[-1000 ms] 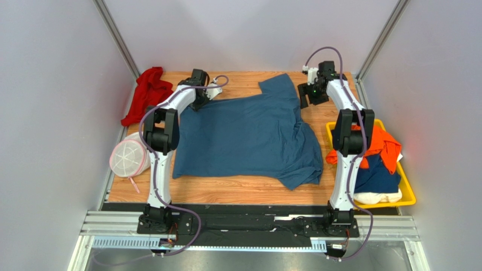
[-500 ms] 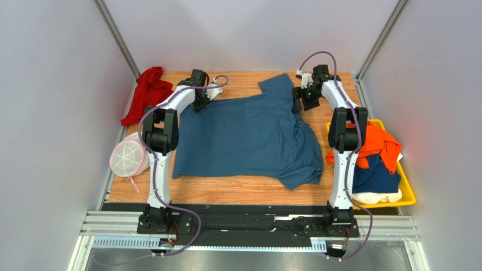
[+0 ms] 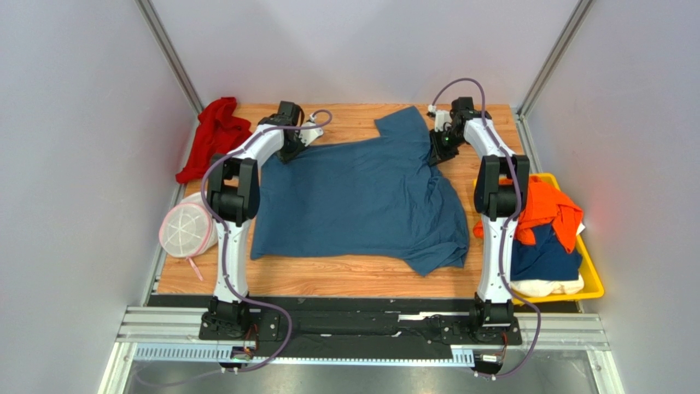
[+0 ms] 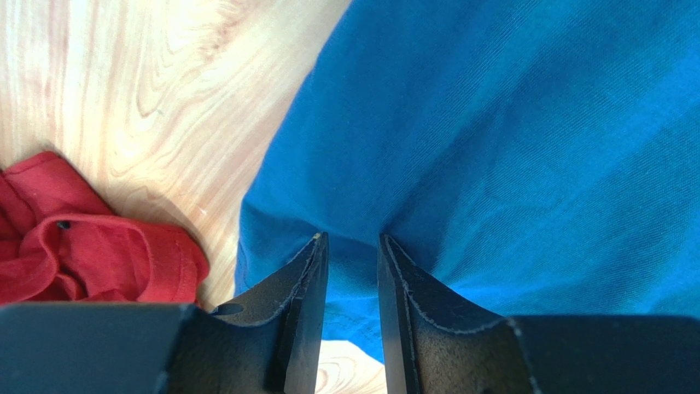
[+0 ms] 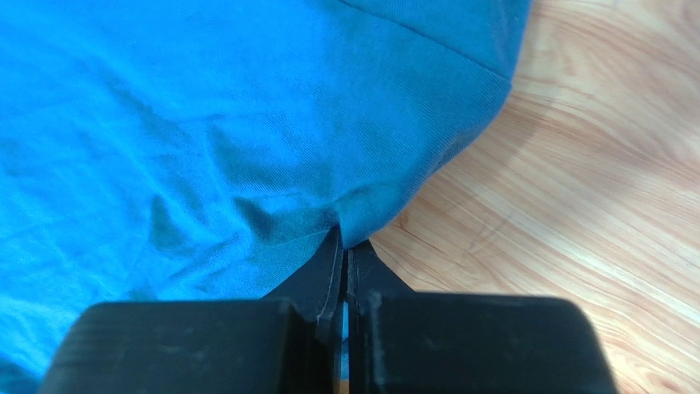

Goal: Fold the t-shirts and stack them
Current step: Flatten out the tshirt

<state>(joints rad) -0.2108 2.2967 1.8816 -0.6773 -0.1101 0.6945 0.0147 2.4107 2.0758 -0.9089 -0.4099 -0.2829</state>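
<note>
blue t-shirt (image 3: 353,197) flat across middle of table (image 3: 345,283) | left gripper (image 4: 349,246) table far-left: jaws narrowly apart astride shirt hem, grip unclear | right gripper (image 5: 345,242) table far-right: jaws pressed together, pinching shirt edge

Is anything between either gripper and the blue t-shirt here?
Nothing visible. The right gripper is shut on the blue t-shirt's far edge; the left gripper sits straight on its cloth at the far left corner. The red garment lies beside that corner, not between.
</note>
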